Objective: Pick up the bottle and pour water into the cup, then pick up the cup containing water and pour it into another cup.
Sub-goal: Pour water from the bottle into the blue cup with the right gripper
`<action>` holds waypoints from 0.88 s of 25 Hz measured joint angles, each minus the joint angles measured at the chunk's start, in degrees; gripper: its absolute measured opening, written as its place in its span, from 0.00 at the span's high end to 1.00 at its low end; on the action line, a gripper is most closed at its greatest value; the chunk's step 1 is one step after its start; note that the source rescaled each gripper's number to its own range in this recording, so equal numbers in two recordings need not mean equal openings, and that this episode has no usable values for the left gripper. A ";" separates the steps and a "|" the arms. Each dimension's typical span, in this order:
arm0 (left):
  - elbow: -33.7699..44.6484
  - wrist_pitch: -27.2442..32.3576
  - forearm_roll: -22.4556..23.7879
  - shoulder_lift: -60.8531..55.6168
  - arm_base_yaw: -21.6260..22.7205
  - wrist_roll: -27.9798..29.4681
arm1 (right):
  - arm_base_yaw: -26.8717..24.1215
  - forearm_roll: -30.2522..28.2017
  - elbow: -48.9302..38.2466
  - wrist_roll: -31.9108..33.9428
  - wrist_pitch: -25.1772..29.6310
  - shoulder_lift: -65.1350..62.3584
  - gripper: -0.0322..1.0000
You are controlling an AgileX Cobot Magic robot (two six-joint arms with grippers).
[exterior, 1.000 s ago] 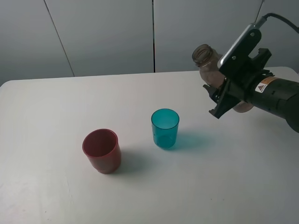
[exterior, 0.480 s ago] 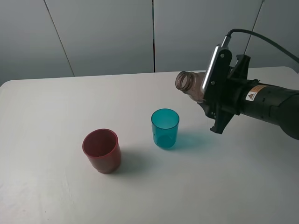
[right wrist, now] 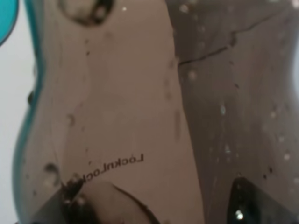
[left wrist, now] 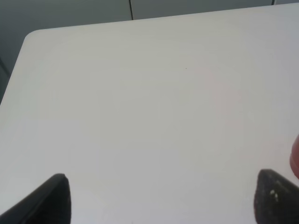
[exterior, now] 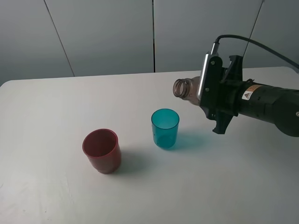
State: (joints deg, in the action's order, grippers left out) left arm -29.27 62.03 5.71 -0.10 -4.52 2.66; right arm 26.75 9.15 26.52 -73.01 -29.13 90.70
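Note:
The smoky grey-brown bottle (exterior: 186,89) is gripped by my right gripper (exterior: 211,101), which is shut on its body. It lies almost level in the air, its open mouth pointing left, above and just right of the teal cup (exterior: 165,128). No water stream shows. The dark red cup (exterior: 102,150) stands upright to the teal cup's front left. In the right wrist view the bottle (right wrist: 140,107) fills the picture, with a sliver of the teal cup (right wrist: 6,18) at one edge. My left gripper (left wrist: 163,200) is open and empty over bare table; a bit of the red cup (left wrist: 295,156) shows at the edge.
The white table (exterior: 56,102) ends at a grey wall (exterior: 103,32) behind. The right arm (exterior: 271,105) and its cable reach in from the right, above the table.
My right gripper has tipped the bottle from leaning upright to almost level. Its mouth has swung left and down toward the teal cup. Both cups have stayed put.

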 joint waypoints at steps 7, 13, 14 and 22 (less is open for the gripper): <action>0.00 0.00 0.00 0.00 0.00 0.00 | 0.70 5.84 0.61 -8.91 1.53 0.00 0.96; 0.00 0.00 0.00 0.00 0.00 0.00 | 4.61 13.44 1.23 -23.00 1.53 0.00 0.96; 0.00 0.00 0.00 0.00 0.00 0.00 | 4.77 14.06 1.23 -24.33 1.53 0.00 0.96; 0.00 0.00 0.00 0.00 0.00 0.00 | 5.00 16.23 3.60 -28.37 1.41 0.40 0.96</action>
State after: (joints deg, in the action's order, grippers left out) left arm -29.27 62.03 5.71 -0.10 -4.52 2.66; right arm 31.75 25.38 30.12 -101.38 -27.73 91.10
